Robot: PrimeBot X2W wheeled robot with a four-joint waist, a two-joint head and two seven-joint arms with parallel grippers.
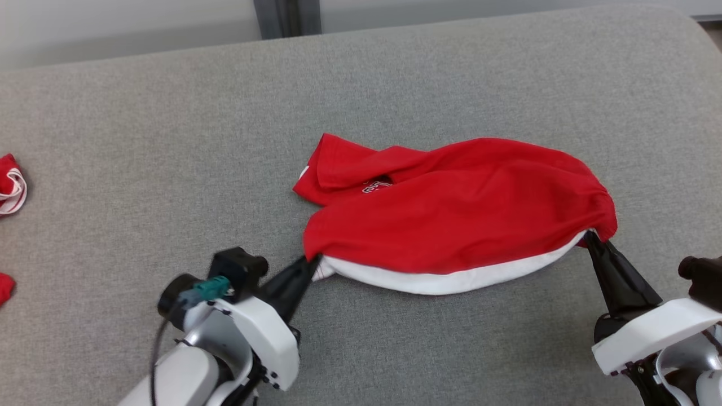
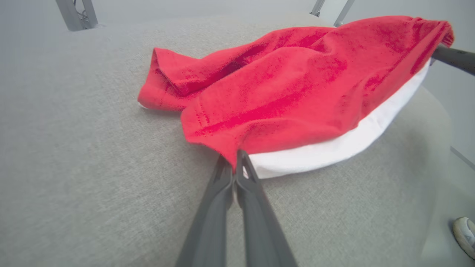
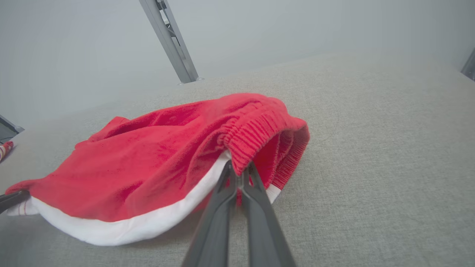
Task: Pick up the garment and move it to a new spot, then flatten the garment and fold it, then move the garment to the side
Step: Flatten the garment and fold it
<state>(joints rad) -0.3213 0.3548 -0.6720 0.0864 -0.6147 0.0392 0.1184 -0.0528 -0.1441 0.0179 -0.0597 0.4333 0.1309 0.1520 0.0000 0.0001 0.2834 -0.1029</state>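
Pinching opposite ends of a red garment (image 1: 451, 208), the robot's two arms hold it stretched across the middle of a grey tabletop (image 1: 169, 141) covered in coarse woven fabric. The left gripper (image 1: 312, 262) has its long dark fingers pressed together on the garment's left corner, where the soft red knit meets a broad white band (image 1: 445, 282). In the left wrist view the fingertips (image 2: 248, 174) are clamped on a fold of cloth. The right gripper (image 1: 589, 238) is likewise closed. It bites the gathered, ribbed waistband (image 3: 256, 137) at the other end, and the elastic puckers into fine ridges around its tips in the right wrist view.

Between the two grips the white band hangs in a smooth, shallow curve. The red cloth behind it billows into a rounded mound and trails back into a creased, folded flap (image 1: 338, 163) lying on the tabletop, with a sliver of white lettering at the crease.

Two small scraps of red-and-white cloth (image 1: 11, 183) lie well apart at the tabletop's left edge. A grey metal post (image 3: 169, 40) rises beyond the far edge.
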